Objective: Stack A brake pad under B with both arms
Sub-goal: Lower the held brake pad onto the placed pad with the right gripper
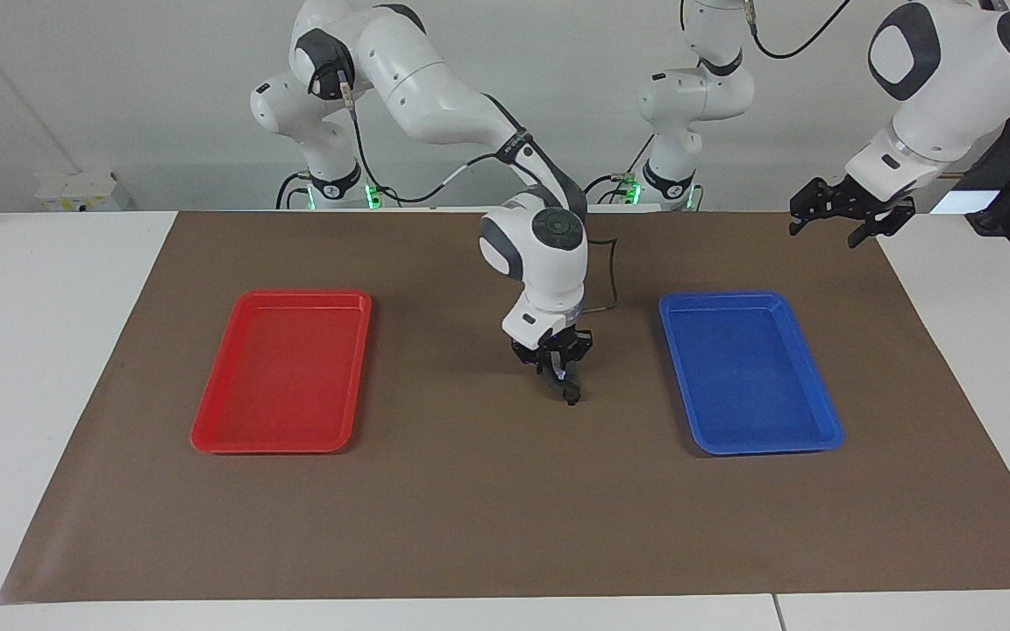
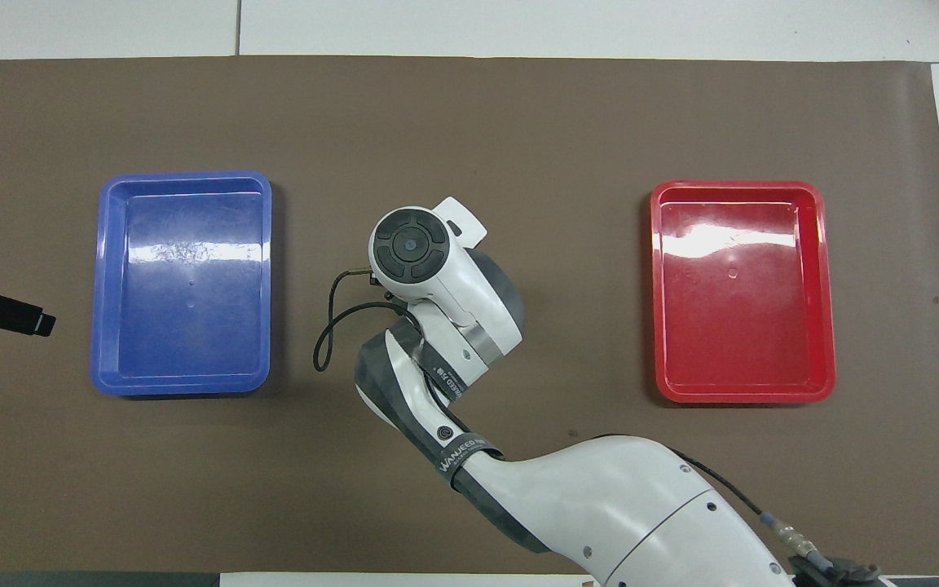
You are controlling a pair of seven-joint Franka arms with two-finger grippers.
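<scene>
My right gripper (image 1: 568,392) points straight down at the middle of the brown mat, between the two trays, with its tips at or just above the mat. A small dark shape shows at its tips, and I cannot tell whether it is a brake pad. In the overhead view the right arm's wrist (image 2: 429,277) covers that spot. Neither the short dark-grey pad A nor the longer crescent piece B shows clearly in either view. My left gripper (image 1: 828,230) hangs open and empty in the air over the mat's edge at the left arm's end of the table. It also shows in the overhead view (image 2: 37,322).
An empty red tray (image 1: 284,371) lies toward the right arm's end of the table and also shows in the overhead view (image 2: 740,291). An empty blue tray (image 1: 746,370) lies toward the left arm's end and also shows in the overhead view (image 2: 184,281). A brown mat (image 1: 505,526) covers the table.
</scene>
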